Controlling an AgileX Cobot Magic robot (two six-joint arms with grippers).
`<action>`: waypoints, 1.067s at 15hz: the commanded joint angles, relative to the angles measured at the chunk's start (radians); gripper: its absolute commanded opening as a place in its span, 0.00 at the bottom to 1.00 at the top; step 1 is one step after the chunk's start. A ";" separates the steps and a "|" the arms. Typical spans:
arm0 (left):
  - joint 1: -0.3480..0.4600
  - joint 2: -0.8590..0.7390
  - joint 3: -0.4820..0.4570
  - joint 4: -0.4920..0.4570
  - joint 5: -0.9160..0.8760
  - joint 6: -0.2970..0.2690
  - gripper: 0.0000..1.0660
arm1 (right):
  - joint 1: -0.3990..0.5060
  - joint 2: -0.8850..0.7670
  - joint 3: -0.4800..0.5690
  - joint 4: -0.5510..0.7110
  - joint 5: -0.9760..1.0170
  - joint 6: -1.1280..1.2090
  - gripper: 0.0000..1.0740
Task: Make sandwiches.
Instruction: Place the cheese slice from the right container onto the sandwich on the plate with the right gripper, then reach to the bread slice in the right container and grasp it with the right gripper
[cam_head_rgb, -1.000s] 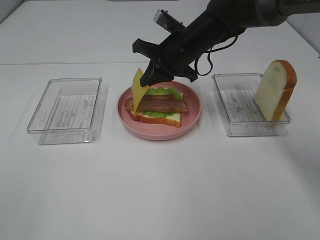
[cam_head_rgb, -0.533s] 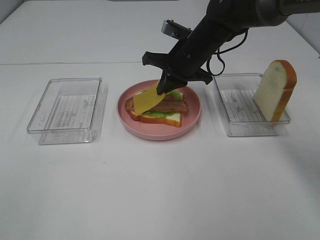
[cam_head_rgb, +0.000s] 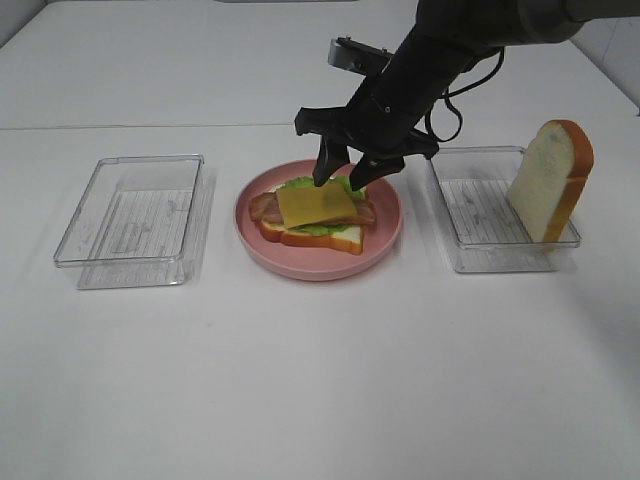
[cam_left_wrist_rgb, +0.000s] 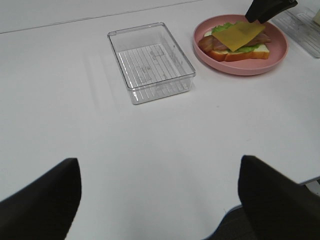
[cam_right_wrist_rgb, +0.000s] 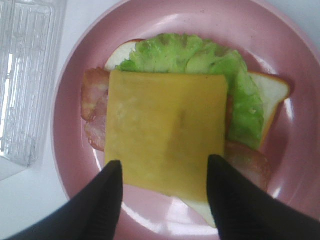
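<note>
Change: the cheese slice (cam_head_rgb: 316, 204), hanging from the right claw (cam_head_rgb: 342, 176) a second ago, now lies flat on the sandwich (cam_head_rgb: 312, 222).
Bench (cam_head_rgb: 320, 380): white.
Plate (cam_head_rgb: 385, 232): pink, centre, holding the sandwich.
Right claw: released, just above the cheese, at its 12 o'clock edge.
Left claw (cam_left_wrist_rgb: 157, 200): spread wide, empty.

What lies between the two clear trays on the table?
In the exterior high view, the pink plate with the open sandwich, cheese on top, lies between the left tray and the right tray.
</note>
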 joint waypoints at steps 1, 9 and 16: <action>0.004 -0.014 0.003 -0.003 -0.011 0.000 0.76 | -0.004 -0.057 0.003 -0.094 0.039 0.002 0.55; 0.004 -0.014 0.003 -0.003 -0.011 0.000 0.76 | -0.115 -0.290 -0.011 -0.484 0.200 0.114 0.56; 0.004 -0.014 0.003 -0.003 -0.011 0.000 0.76 | -0.320 -0.292 -0.009 -0.480 0.312 0.114 0.68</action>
